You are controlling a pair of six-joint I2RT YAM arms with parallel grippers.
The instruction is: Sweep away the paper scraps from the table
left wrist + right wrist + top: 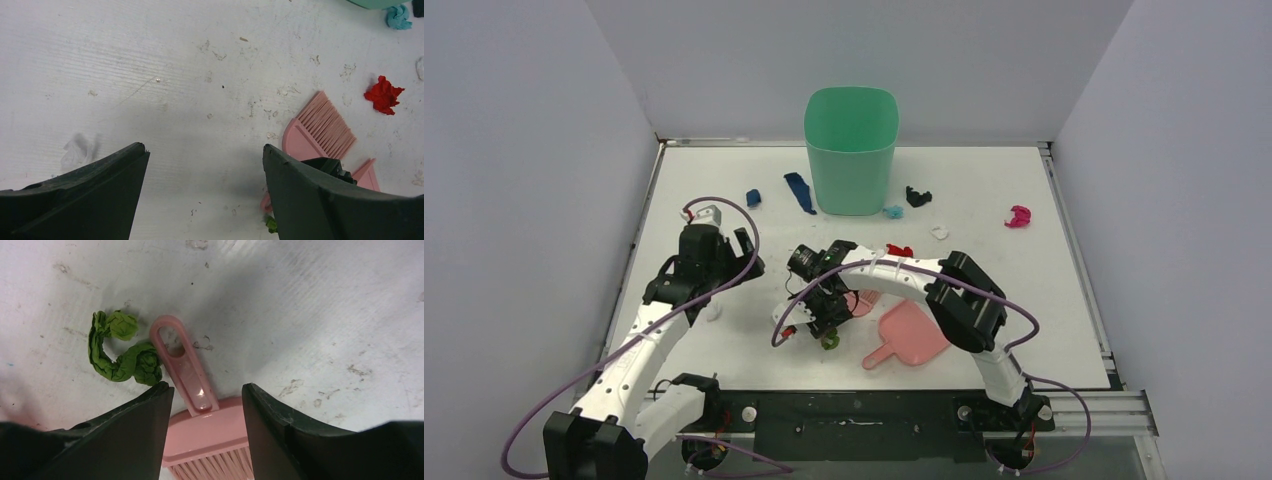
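Table (1034, 300): white and scuffed, with scraps scattered over its far half and middle.
Left gripper (205, 150): jaws wide, nothing between them, over bare table to the left of the brush.
Right gripper (207, 387): jaws partly apart, astride the brush where handle meets head; I cannot tell whether they press on it.
Brush (180, 360): pink, lying flat, with its bristles toward the red scrap.
Dustpan (909, 335): pink, just right of the brush, near the front edge.
Green scrap (122, 347): curled, touching the left side of the brush handle.
Red scrap (383, 95): near the bristles but apart from them.
Bin (851, 150): green, upright at the far middle.
Dark blue scraps (800, 192): two, left of the bin.
Light blue scrap (893, 212): at the bin's foot, on its right.
Black scrap (917, 196): just right of the bin.
White scrap (940, 232): nearer than the black one.
Magenta scrap (1018, 216): far right, well apart from the rest.
Pale scrap (76, 150): just beside the left finger.
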